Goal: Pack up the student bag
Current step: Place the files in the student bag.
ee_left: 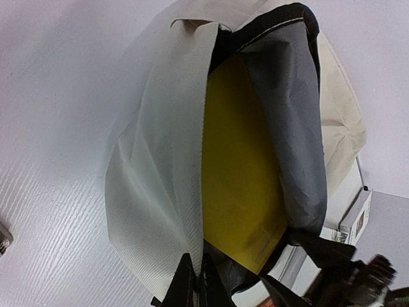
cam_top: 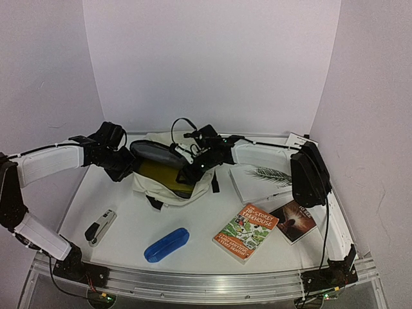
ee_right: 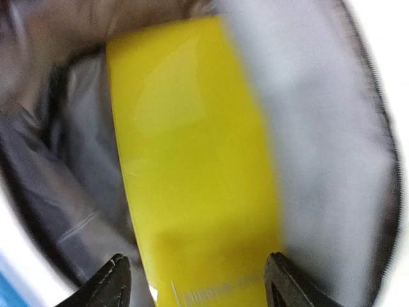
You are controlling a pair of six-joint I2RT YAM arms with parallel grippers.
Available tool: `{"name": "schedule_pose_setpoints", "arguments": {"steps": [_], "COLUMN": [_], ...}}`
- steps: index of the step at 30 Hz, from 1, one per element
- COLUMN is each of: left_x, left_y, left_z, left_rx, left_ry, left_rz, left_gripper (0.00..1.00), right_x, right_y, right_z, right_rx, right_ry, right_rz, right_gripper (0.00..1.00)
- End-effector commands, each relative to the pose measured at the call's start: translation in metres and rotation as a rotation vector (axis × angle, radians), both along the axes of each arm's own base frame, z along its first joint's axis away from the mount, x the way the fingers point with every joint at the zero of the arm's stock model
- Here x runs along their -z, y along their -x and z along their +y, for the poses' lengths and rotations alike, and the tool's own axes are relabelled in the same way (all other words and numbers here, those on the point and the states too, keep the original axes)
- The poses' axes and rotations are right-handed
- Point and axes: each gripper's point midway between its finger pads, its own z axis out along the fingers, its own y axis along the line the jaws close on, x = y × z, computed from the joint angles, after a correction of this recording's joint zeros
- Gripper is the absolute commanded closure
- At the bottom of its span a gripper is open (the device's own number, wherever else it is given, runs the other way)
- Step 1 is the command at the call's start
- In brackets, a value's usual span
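Observation:
The student bag (cam_top: pixel 168 193), cream fabric with dark lining, lies at the table's middle with its mouth held open. A yellow book (cam_top: pixel 159 172) sits inside it. My left gripper (cam_top: pixel 127 168) is shut on the bag's cream rim; in the left wrist view its fingertips (ee_left: pixel 198 284) pinch that rim beside the yellow book (ee_left: pixel 239 179). My right gripper (cam_top: pixel 193 172) is at the bag's mouth. In the right wrist view the right gripper (ee_right: pixel 198 281) stands open, fingers wide apart, with the yellow book (ee_right: pixel 192 160) lying in front against the grey lining (ee_right: pixel 319 147).
On the table near the front lie a blue pencil case (cam_top: pixel 167 244), a grey stapler (cam_top: pixel 101 226) and a colourful paperback (cam_top: pixel 245 232). A dark book (cam_top: pixel 293 221) and a white leaf-print notebook (cam_top: pixel 261 181) lie at the right. White walls close the back and sides.

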Motion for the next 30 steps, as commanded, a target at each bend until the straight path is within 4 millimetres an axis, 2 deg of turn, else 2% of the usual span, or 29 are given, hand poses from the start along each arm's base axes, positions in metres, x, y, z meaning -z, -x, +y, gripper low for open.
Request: {"name": "schedule_pose_setpoints", "arguments": {"steps": [1, 4, 6, 9, 14, 21, 23, 25, 26, 28, 30], "left_x": [-0.028, -0.028, -0.029, -0.028, -0.028, -0.027, -0.026, -0.026, -0.025, -0.026, -0.026], "left_y": [-0.027, -0.029, -0.030, -0.030, -0.029, -0.025, -0.024, -0.023, -0.023, -0.022, -0.022], "left_z": [-0.018, -0.022, -0.023, -0.024, -0.024, -0.022, -0.021, -0.021, -0.020, -0.019, -0.019], "left_rx": [0.051, 0.066, 0.069, 0.076, 0.076, 0.063, 0.059, 0.057, 0.056, 0.054, 0.054], "left_ry": [0.049, 0.061, 0.066, 0.066, 0.071, 0.077, 0.079, 0.079, 0.079, 0.076, 0.073], "left_rz": [-0.088, -0.090, -0.095, -0.092, -0.090, -0.089, -0.087, -0.086, -0.086, -0.088, -0.087], "left_gripper": [1.00, 1.00, 1.00, 1.00, 1.00, 1.00, 1.00, 1.00, 1.00, 1.00, 1.00], "right_x": [-0.061, -0.040, -0.029, -0.007, 0.020, 0.057, 0.061, 0.061, 0.056, 0.038, 0.018], "right_y": [-0.009, 0.014, 0.027, 0.031, 0.042, 0.052, 0.050, 0.049, 0.048, 0.044, 0.038], "right_z": [-0.042, -0.059, -0.061, -0.061, -0.051, -0.042, -0.038, -0.034, -0.032, -0.031, -0.032], "right_rx": [0.196, 0.251, 0.279, 0.329, 0.378, 0.437, 0.450, 0.456, 0.457, 0.455, 0.456], "right_ry": [-0.067, -0.049, -0.054, -0.038, -0.036, 0.004, 0.001, -0.011, -0.020, -0.048, -0.078], "right_rz": [0.096, 0.236, 0.325, 0.410, 0.556, 0.655, 0.672, 0.690, 0.696, 0.673, 0.647], "right_gripper": [0.38, 0.42, 0.44, 0.43, 0.36, 0.38, 0.44, 0.56, 0.66, 0.85, 0.99]}}
